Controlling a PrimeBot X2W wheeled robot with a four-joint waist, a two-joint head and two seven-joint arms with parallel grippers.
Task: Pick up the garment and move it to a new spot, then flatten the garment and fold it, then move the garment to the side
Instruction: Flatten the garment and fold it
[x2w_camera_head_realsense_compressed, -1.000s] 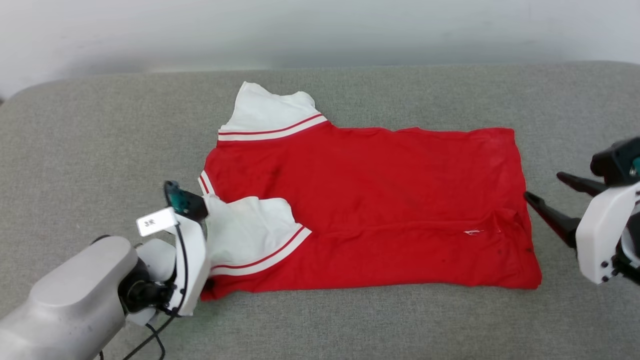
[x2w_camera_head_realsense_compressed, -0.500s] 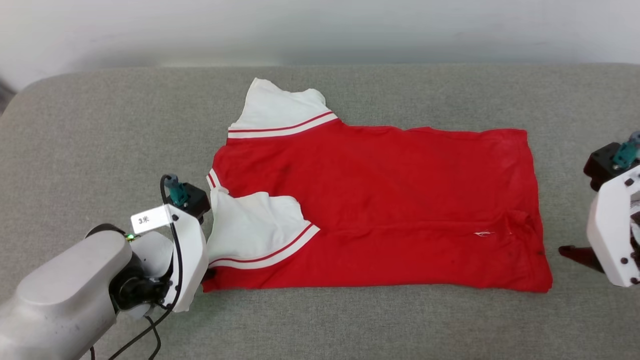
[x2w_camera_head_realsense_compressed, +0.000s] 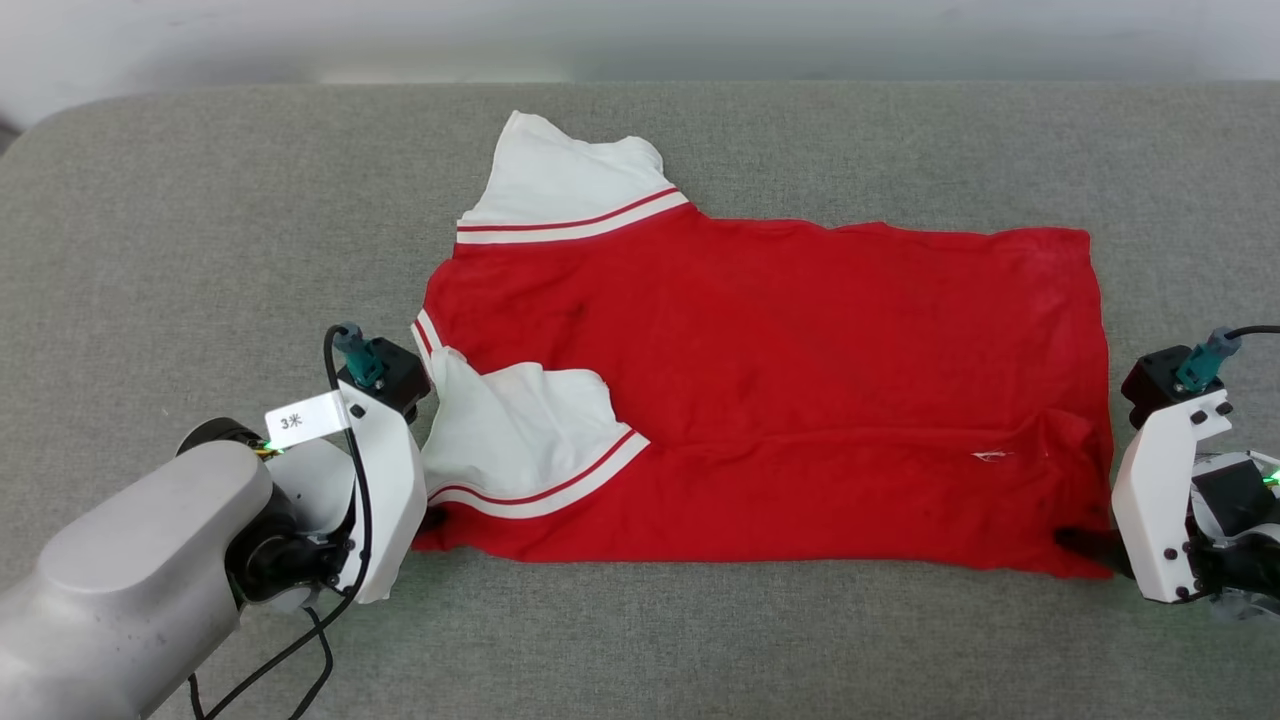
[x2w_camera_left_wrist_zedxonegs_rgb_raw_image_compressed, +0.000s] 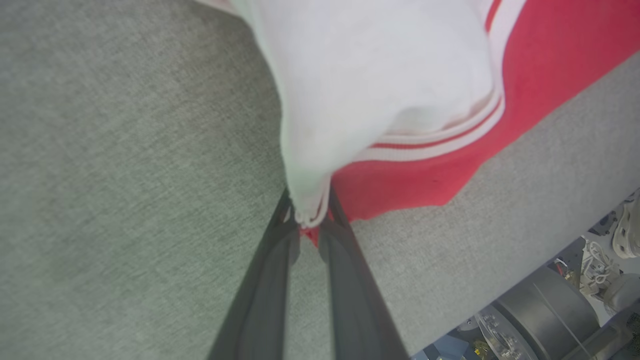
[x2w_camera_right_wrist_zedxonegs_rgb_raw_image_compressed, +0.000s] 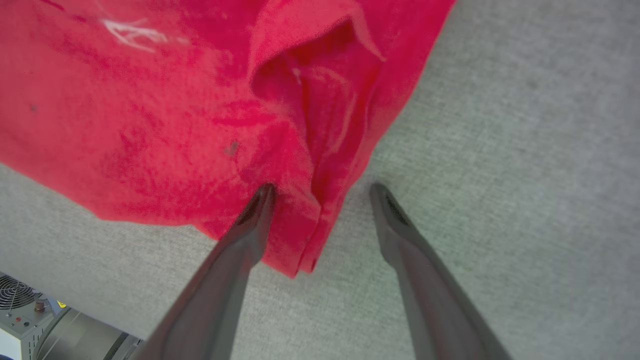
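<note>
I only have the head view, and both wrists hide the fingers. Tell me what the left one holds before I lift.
Observer: In the left wrist view the left gripper is shut on the garment. It pinches the white sleeve's edge, with a bit of red showing between the fingers.
Operator: Now report the right one.
Observer: The right gripper is open and pinches nothing. One finger's tip is over the red corner, the other over the grey cushion beside it.
Operator: Say what lies between them.
Observer: The corner's outer edge, bunched into a raised fold.
</note>
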